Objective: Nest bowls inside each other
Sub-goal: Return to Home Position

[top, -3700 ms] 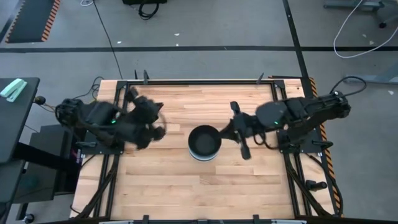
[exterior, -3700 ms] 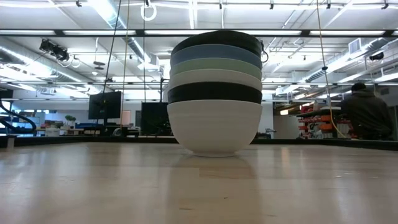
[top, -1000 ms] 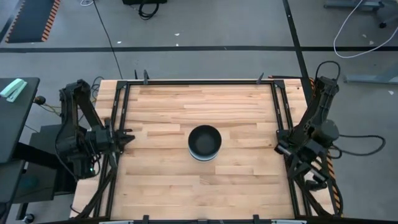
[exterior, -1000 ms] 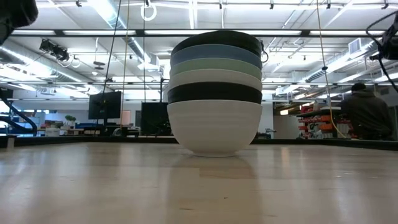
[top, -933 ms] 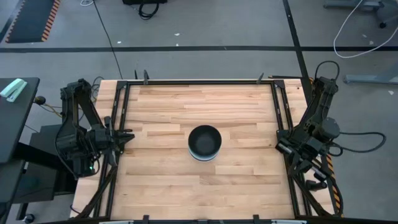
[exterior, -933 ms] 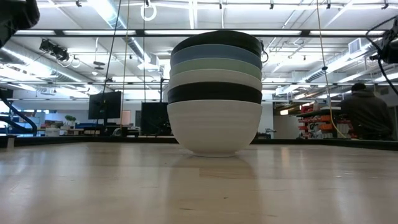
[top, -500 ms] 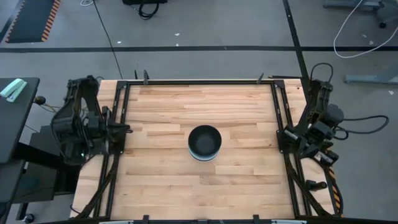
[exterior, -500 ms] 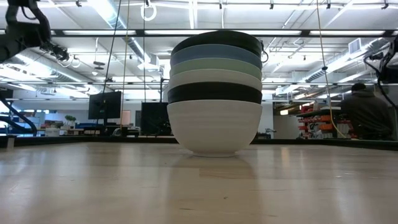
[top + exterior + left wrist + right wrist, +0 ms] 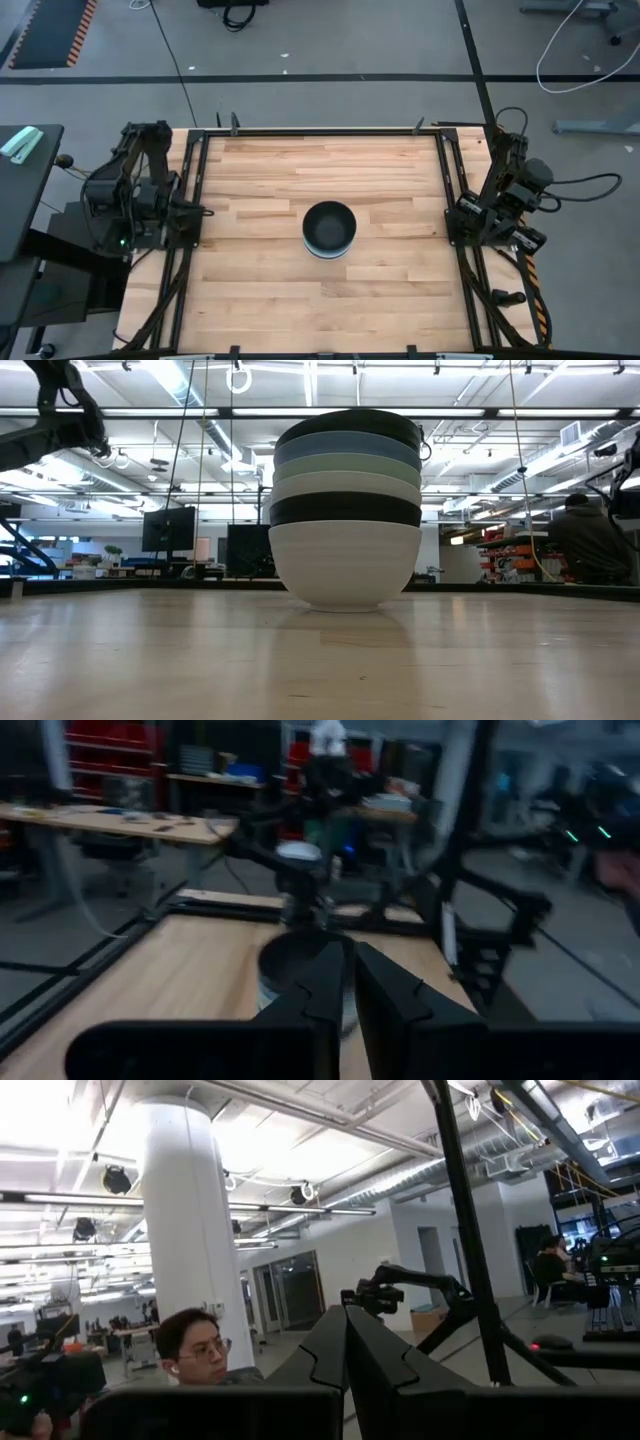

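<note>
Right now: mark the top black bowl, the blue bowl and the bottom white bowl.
top black bowl (image 9: 350,424), low view, outer wall.
blue bowl (image 9: 345,448), low view, exposed band.
bottom white bowl (image 9: 345,565), low view, side wall.

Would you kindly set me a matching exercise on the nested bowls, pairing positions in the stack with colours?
Positions: 1 top bowl; 2 second bowl down; 3 third bowl down; 4 bottom bowl.
Colours: a mint green; b white; c black; d blue.
Pairs: 1-c, 2-d, 3-a, 4-b.
The left arm and right arm wait folded at opposite edges of the table.
</note>
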Available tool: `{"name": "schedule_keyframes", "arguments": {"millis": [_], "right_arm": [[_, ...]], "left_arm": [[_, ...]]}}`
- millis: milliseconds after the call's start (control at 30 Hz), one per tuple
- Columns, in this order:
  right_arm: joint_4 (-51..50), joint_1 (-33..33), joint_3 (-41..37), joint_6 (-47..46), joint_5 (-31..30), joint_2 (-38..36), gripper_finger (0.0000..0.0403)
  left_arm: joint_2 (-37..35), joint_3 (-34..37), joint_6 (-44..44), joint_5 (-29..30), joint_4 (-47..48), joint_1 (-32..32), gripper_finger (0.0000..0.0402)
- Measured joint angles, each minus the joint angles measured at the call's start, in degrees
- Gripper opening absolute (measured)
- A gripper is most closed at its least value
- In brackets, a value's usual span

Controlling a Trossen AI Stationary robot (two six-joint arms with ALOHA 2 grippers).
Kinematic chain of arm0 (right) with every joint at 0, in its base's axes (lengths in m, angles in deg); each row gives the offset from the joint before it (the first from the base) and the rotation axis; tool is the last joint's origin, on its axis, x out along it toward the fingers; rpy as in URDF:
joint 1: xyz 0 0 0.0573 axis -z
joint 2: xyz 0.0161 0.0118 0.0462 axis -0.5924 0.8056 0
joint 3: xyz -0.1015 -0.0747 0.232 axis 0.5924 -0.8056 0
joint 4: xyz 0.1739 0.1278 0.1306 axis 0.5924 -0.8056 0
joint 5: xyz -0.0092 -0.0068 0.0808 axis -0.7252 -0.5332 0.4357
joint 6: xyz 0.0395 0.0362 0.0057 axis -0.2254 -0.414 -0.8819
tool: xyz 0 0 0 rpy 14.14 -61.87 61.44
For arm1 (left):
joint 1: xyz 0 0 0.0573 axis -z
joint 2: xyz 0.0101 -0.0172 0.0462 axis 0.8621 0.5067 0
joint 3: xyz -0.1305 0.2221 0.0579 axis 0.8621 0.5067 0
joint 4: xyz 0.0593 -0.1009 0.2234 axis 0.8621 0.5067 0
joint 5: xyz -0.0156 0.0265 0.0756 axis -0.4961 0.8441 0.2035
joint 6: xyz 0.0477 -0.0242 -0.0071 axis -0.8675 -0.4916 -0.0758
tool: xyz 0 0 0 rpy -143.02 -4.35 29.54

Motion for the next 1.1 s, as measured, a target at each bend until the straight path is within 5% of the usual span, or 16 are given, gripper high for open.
{"name": "schedule_keyframes", "arguments": {"millis": [367,933,1100], "right_arm": [[2.53,0.01,-1.9,-1.05,1.01,-0.15,0.0018],[2.95,0.02,-1.9,-1.01,1.01,-0.04,0.0018],[2.9,0.01,-1.9,-1.03,1.03,-0.04,0.0018]], "left_arm": [[-2.17,6.67,5.49,-0.28,0.18,10.06,0.0025],[-2.19,1.6,-28.91,-0.18,-18.11,5.22,0.0024],[-2.19,1.03,-31.87,-0.21,-19.31,5.57,0.0027]]}}
